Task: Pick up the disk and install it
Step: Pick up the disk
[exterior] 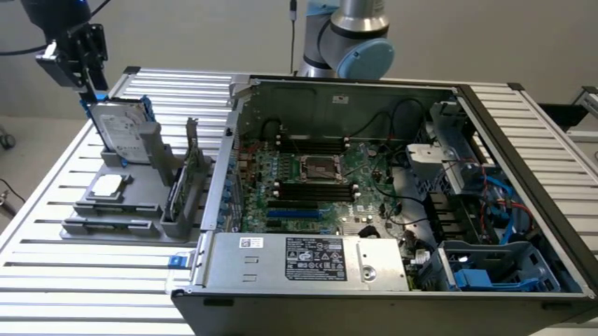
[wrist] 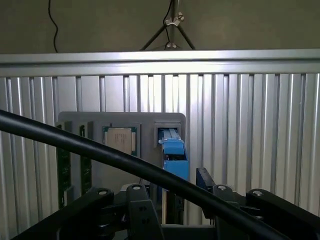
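Observation:
The disk (exterior: 126,133) stands on edge in a grey holder (exterior: 112,227) at the exterior view's left; it is silver with a white label and a blue carrier. My gripper (exterior: 94,89) hangs just above its top edge, pointing down. In the wrist view the disk's blue carrier (wrist: 175,155) shows edge-on, rising from the holder (wrist: 147,125) between the black fingers (wrist: 207,182). The gripper (wrist: 175,200) is open, with a gap on each side of the carrier, and it holds nothing.
An open computer case (exterior: 523,161) with its motherboard (exterior: 318,182) lies at the exterior view's right, with a blue drive bay (exterior: 477,276) at its near corner. The holder also carries a square chip (exterior: 108,185) and a green card (exterior: 192,164). A black cable (wrist: 75,142) crosses the wrist view.

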